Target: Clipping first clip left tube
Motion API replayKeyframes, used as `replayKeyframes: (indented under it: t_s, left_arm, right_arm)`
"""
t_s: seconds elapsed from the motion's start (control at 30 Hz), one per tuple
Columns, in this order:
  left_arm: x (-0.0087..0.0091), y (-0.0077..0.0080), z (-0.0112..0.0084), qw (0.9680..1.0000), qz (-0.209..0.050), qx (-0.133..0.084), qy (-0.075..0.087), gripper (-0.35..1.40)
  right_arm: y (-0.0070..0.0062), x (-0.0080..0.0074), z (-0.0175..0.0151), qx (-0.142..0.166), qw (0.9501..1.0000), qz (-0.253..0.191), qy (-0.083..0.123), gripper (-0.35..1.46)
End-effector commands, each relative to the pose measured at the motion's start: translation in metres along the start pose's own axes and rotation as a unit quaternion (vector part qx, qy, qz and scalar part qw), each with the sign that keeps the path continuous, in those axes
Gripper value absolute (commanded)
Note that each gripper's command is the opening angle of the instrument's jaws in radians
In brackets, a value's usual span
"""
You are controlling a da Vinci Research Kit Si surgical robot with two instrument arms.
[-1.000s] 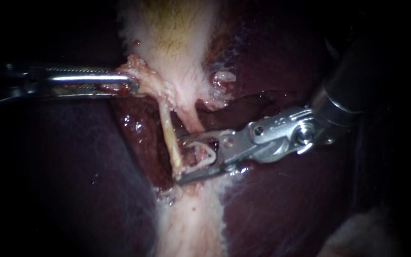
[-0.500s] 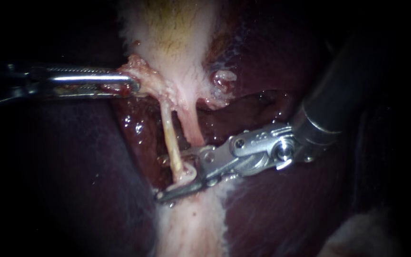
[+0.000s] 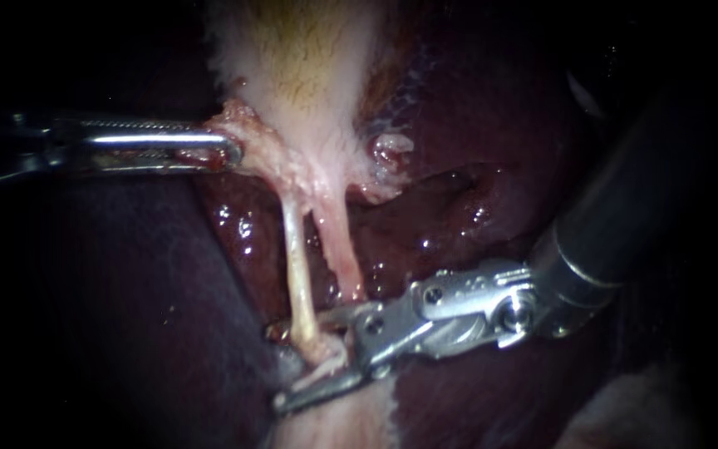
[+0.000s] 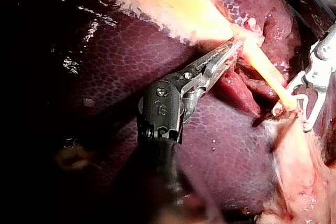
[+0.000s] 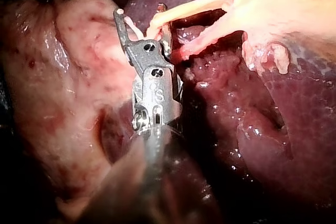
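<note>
Endoscope view, left to right:
- Left instrument (image 3: 224, 150) comes in at upper left, lying level. End effector is clamped on the pale, ragged lower end of the gallbladder (image 3: 292, 58), which is at top centre.
- Left tube (image 3: 295, 266) is centre frame. It runs thin and cream-coloured from that gripped tissue down to the right instrument's tip. A pinker right tube (image 3: 338, 249) lies just beside it.
- Right instrument (image 3: 297, 366) comes in from the right edge and ends at lower centre. End effector is open, one jaw on each side of the left tube's lower end.
- Dark liver (image 3: 492, 366) surrounds everything.

Left wrist view: left instrument (image 4: 231, 50) pinches the gallbladder edge, and the left tube (image 4: 268, 72) stretches from there to the right instrument (image 4: 295, 109).

Right wrist view: the left tube's (image 5: 184, 8) end sits between the spread jaws of the right instrument (image 5: 140, 18).
</note>
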Motion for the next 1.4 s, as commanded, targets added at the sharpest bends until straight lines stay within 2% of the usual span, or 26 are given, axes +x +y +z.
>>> replayKeyframes:
  t_s: [0.03,0.27,0.6,0.9,1.13,1.23,1.33,1.4]
  left_arm:
    - [0.0000,0.0000,0.0000,1.0000,0.000,0.000,0.000,-0.35]
    - [0.0000,0.0000,0.0000,1.0000,0.000,0.000,0.000,-0.35]
    - [0.0000,0.0000,0.0000,1.0000,0.000,0.000,0.000,-0.35]
    - [0.0000,-0.0001,0.0000,1.0000,0.000,0.000,0.000,-0.35]
    - [0.0000,-0.0001,0.0000,1.0000,0.000,0.000,0.000,-0.35]
    - [0.0000,-0.0001,0.0000,1.0000,0.000,0.000,0.000,-0.35]
    - [0.0000,-0.0001,0.0000,1.0000,0.000,0.000,0.000,-0.35]
    - [0.0000,-0.0001,0.0000,1.0000,0.000,0.000,0.000,-0.35]
  right_arm:
    - [-0.0001,0.0001,0.0002,0.002,1.0000,-0.002,0.000,0.49]
    - [0.0003,0.0000,0.0001,-0.005,1.0000,-0.003,0.002,0.47]
    - [0.0008,-0.0002,-0.0004,-0.011,0.9999,-0.002,0.005,0.34]
    - [0.0012,0.0005,-0.0014,-0.016,0.9999,0.001,0.005,0.10]
    - [0.0016,0.0005,-0.0021,-0.019,0.9998,0.003,0.003,-0.15]
    - [0.0016,0.0004,-0.0022,-0.019,0.9998,0.006,0.003,-0.33]
    - [0.0016,0.0005,-0.0023,-0.019,0.9997,0.015,-0.001,-0.35]
    - [0.0017,0.0006,-0.0024,-0.022,0.9989,0.040,-0.011,-0.35]
